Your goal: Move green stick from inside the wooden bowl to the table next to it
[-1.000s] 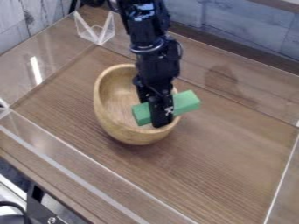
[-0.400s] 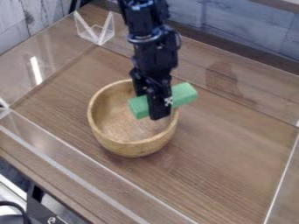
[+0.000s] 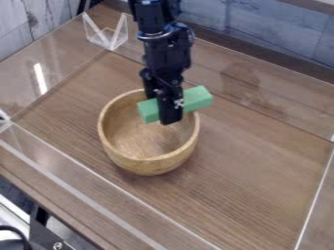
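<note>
The green stick (image 3: 193, 100) hangs tilted over the far part of the wooden bowl (image 3: 124, 151), its right end higher than its left. My gripper (image 3: 170, 110) points almost straight down and is shut on the green stick across its middle. The black fingers hide the centre of the stick; green shows on both sides of them. The bowl rests on the dark wood-grain table (image 3: 255, 186) and I see nothing else inside it.
Clear plastic walls (image 3: 53, 161) run round the table edge. A clear plastic stand (image 3: 104, 34) sits at the back left. Bare table top lies to the right of the bowl and in front of it.
The gripper has carried the green stick up and toward the back left, off the bowl's right rim. The bowl shifted and settled flat between the first two frames.
</note>
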Robot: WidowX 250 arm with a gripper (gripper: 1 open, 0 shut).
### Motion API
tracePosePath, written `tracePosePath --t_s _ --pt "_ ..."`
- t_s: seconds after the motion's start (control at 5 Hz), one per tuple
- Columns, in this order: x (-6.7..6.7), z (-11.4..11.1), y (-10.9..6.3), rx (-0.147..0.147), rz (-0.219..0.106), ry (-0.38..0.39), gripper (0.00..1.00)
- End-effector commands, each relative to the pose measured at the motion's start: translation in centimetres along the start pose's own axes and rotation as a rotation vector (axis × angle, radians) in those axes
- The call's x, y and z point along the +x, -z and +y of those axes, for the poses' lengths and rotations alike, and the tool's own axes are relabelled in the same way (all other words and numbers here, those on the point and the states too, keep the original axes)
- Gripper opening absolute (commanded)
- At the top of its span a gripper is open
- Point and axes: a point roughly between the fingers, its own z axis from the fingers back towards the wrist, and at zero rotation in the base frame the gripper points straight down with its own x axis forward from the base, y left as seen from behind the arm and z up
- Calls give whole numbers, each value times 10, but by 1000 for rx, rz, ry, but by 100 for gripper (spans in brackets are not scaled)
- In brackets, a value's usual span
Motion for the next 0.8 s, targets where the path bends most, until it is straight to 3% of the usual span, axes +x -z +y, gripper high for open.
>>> tracePosePath --t_s 0.0,0.4,0.6 --pt "4 17 -10 32 -24 0 0" --pt "16 16 9 36 -37 -118 0" --pt "8 21 13 34 -33 -123 0"
